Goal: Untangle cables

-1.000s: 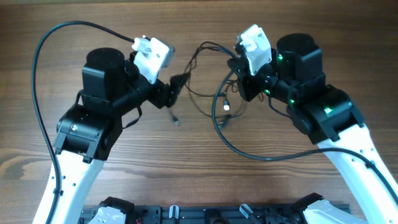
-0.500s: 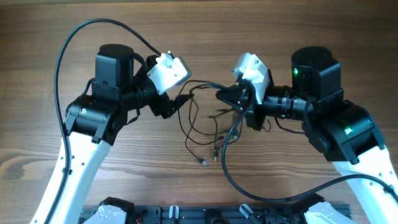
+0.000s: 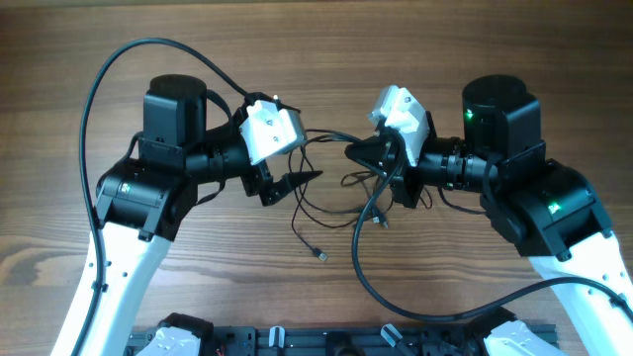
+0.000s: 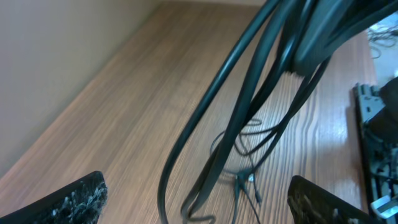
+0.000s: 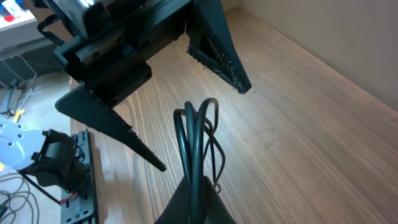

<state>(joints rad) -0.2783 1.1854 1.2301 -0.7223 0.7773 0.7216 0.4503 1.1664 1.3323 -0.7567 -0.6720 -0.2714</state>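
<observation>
Here, the cables (image 3: 331,198) are found in the middle of the counter (image 3: 514,40), between the two hands. The right hand (image 3: 366,156) is closed on them. In the right wrist view several thin black cords are seen pinched together in its grip, and they stand up from it as a narrow bundle of loops with the wood behind them. From that grip, in the overhead view, one strand is carried leftward towards the white housing on the left wrist (image 3: 272,129), while looser loops are spread below and between the hands. One cord is ended by a small plug (image 3: 318,255), which is seen nearer the front edge, apart from both hands.

The left hand (image 3: 293,188) is spread wide and nothing is held in it. In the left wrist view its two fingers are seen far apart at the lower corners, with dark strands crossing in front and thin cords and plug tips lying on the wood beyond. It is placed just beside the loops on their left, and whether a strand is touched by it cannot be told.

The thick black cable (image 3: 358,267) of the right arm is looped across the counter below the tangle
</observation>
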